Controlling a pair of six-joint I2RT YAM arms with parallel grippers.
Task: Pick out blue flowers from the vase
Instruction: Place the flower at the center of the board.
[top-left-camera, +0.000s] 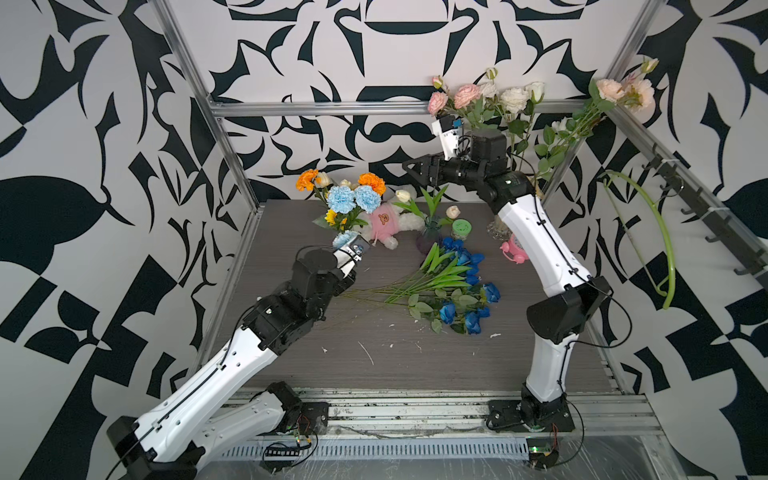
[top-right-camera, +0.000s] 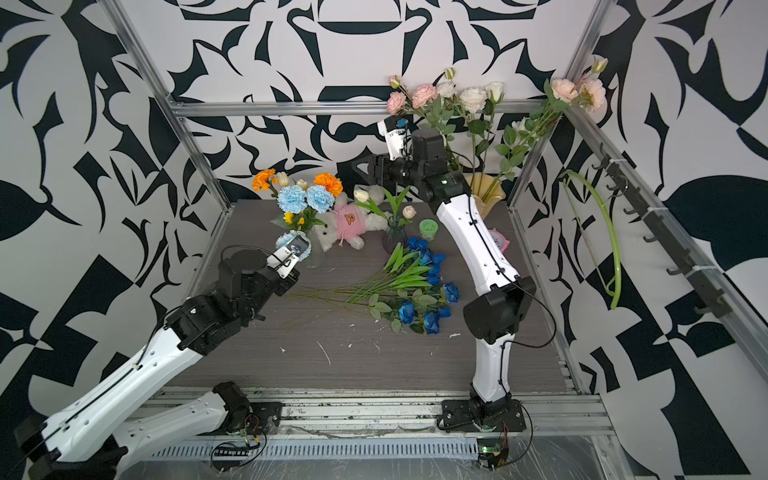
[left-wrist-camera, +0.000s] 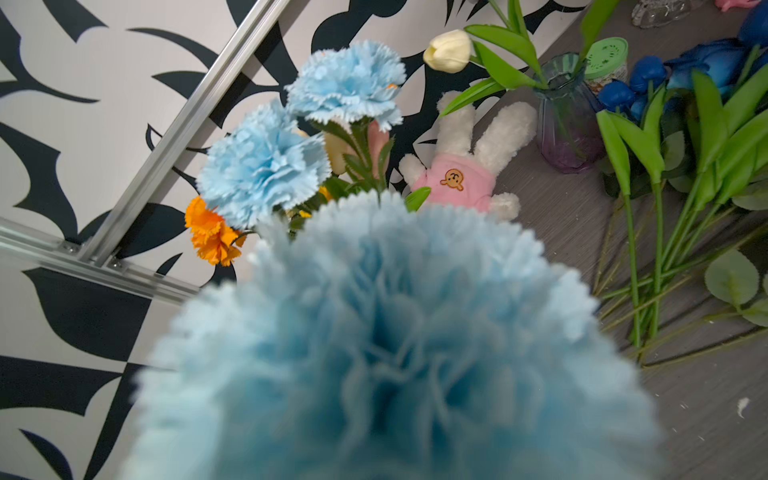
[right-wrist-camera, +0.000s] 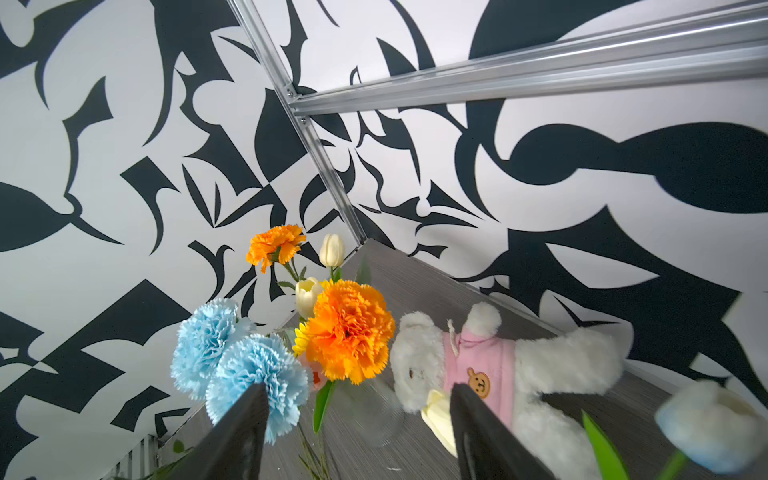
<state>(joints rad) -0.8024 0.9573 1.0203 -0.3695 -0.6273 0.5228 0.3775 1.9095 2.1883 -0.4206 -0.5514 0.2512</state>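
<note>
The pale-blue ruffled fabric carnation (left-wrist-camera: 395, 332) crowds your left camera because the hidden, closed left gripper apparently pinches its stem; your right gripper (right-wrist-camera: 357, 388) hangs wide and empty.

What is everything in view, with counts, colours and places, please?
blue roses and tulips: several, deep blue, lying mid-table
upright carnations: two, pale blue, back left
marigolds: two, orange, beside them
held carnation: one, pale blue, left
cream tulips: about four, back left and tinted vase
plush toy: one, white and pink, back
jar: one, green lid, back
clock: one, pink, right
tall roses: several, pink, white, peach, back-right vase
left gripper: shut on held carnation
right gripper: open, raised
</note>
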